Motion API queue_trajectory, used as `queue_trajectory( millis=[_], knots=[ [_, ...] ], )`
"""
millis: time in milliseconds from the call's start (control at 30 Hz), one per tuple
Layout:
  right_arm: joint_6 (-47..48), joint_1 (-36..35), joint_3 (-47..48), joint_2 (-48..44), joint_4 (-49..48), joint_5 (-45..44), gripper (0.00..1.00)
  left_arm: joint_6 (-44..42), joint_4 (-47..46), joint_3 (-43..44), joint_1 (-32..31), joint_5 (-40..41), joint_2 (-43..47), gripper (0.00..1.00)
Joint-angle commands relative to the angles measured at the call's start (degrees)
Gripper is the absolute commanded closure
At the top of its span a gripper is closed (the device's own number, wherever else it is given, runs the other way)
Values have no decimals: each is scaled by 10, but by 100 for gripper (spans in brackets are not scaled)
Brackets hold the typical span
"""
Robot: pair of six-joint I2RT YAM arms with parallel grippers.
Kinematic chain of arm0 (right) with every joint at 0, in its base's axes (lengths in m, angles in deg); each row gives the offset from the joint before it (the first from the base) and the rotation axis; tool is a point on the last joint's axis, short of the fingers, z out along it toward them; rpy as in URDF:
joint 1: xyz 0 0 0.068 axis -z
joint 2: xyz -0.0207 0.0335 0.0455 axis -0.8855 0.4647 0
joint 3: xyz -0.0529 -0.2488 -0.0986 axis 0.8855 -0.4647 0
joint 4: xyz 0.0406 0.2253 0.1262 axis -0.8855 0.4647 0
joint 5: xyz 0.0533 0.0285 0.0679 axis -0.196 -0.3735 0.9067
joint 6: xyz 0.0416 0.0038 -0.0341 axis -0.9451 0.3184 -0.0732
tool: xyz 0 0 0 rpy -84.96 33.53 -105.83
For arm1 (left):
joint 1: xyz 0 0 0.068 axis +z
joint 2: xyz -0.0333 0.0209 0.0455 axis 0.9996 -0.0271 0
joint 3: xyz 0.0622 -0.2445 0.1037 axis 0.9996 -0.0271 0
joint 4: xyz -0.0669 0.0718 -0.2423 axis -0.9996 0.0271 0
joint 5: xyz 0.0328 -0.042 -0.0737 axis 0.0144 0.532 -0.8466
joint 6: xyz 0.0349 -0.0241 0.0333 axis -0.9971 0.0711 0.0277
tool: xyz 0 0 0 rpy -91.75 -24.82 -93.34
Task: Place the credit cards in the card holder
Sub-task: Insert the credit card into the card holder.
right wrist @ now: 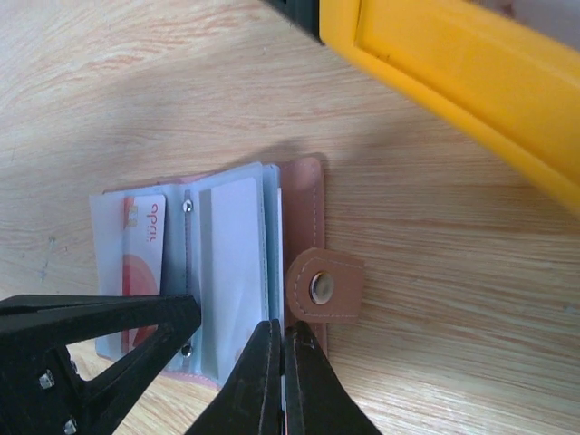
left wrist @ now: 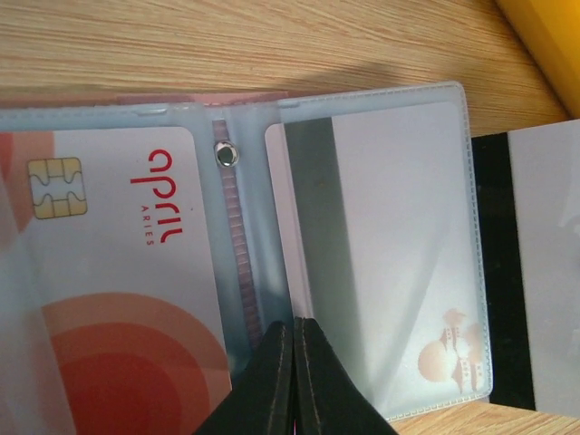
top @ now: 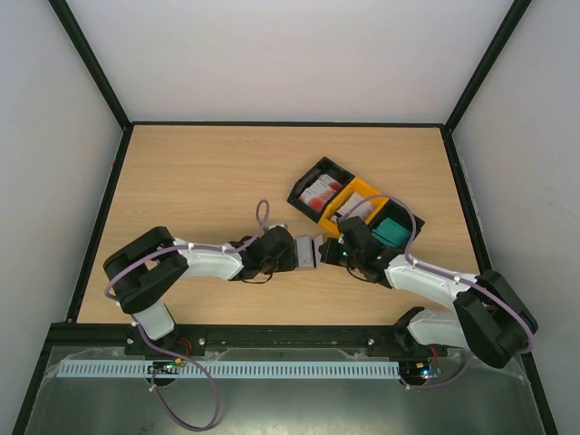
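Note:
The card holder (right wrist: 304,195) lies open on the table between my two grippers, brown cover and snap tab to the right; it also shows in the top view (top: 311,245). Its clear sleeves hold a red-and-white card (left wrist: 118,272) and a whitish card with a grey stripe (left wrist: 390,245). Another white card with a dark stripe (left wrist: 539,272) sticks out past the sleeves' right edge. My left gripper (left wrist: 294,328) is shut, its tips resting on the sleeve beside the spine. My right gripper (right wrist: 281,328) is shut on a thin white card edge by the sleeve stack.
Three small trays stand in a row just behind the holder. A black tray (top: 333,169) holds red-and-white cards, a yellow one (top: 364,188) whitish cards, and another black one (top: 410,237) teal cards. The yellow tray's wall (right wrist: 453,63) is close above my right gripper.

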Motion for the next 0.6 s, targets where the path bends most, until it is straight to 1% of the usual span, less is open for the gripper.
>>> queue_trajectory(
  millis=[0, 133, 267, 567],
  knots=[
    [-2, -3, 11, -27, 26, -57, 98, -8, 53, -1, -2, 14, -37, 97],
    [-5, -3, 10, -38, 30, -72, 98, -8, 55, -4, -2, 12, -51, 97],
    [-8, -3, 10, -46, 22, -52, 98, -7, 55, -5, -2, 11, -57, 97],
    [-18, -3, 7, -10, -2, -22, 98, -7, 55, -6, -1, 11, -59, 97]
  ],
)
